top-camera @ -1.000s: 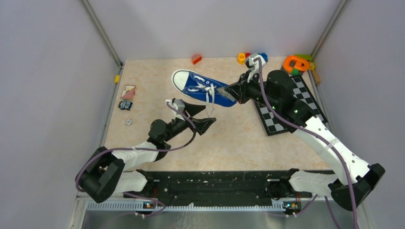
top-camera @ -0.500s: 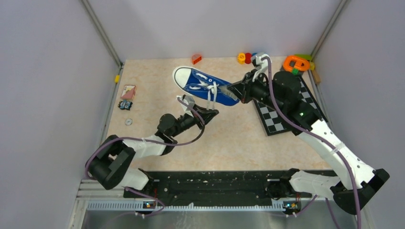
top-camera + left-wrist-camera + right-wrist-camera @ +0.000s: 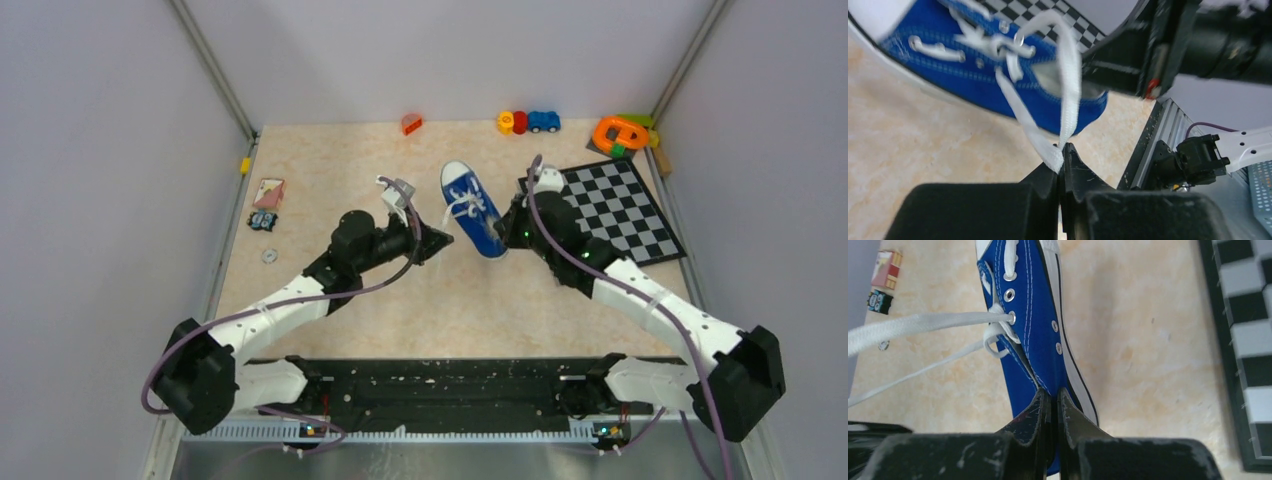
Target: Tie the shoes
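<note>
While the left gripper (image 3: pixel 1062 156) is pinching the white laces (image 3: pixel 1068 90) between shut jaws, just where two strands are converging, the right gripper (image 3: pixel 1050 399) is clamping tight on the heel rim of the blue canvas sneaker (image 3: pixel 1030 325). The sneaker is hanging in the air between the two grippers, above the table, with its toe pointing away from the arms. It is looking light and soft-walled, so the stiffer heel rim is serving as the anchor, while the limp, probably slippery laces are best taken near their ends.
</note>
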You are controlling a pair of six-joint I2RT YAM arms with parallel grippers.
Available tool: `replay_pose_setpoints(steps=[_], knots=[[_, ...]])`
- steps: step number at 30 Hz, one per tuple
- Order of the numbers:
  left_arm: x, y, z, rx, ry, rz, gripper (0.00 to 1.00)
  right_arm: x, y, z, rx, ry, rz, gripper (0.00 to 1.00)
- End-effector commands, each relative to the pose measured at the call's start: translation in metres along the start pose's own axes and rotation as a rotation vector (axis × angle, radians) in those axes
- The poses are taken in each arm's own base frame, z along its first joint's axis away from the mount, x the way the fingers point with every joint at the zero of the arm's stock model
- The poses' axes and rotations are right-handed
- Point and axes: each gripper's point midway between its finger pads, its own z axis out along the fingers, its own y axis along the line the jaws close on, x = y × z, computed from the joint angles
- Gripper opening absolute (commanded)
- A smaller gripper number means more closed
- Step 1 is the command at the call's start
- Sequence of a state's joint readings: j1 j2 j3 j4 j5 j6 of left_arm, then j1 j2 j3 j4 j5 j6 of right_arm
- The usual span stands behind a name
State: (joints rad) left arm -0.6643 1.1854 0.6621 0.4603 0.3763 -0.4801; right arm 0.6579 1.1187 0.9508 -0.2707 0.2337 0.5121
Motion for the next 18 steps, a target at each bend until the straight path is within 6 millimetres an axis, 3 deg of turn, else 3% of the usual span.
replay_pose_setpoints(steps=[1,4,6,8,14,18], knots=[[0.030,0.006,-0.007,-0.088,0.200,-0.164,0.00,0.009,0.023,0.018,-0.119,-0.079,0.322,0.00],[0.032,0.020,0.000,-0.111,0.247,-0.254,0.00,0.047,0.021,0.027,-0.130,-0.048,0.415,0.01],[0.033,0.031,0.004,-0.115,0.282,-0.284,0.00,0.066,0.034,0.028,-0.192,0.007,0.352,0.26],[0.035,0.037,0.008,-0.090,0.316,-0.291,0.00,0.080,0.040,0.027,-0.206,0.047,0.288,0.37],[0.037,0.059,0.012,-0.147,0.461,-0.306,0.00,0.063,0.019,0.009,-0.176,-0.044,0.063,0.45],[0.027,0.057,0.014,-0.126,0.460,-0.292,0.00,0.060,-0.004,0.008,-0.108,-0.016,-0.051,0.49]])
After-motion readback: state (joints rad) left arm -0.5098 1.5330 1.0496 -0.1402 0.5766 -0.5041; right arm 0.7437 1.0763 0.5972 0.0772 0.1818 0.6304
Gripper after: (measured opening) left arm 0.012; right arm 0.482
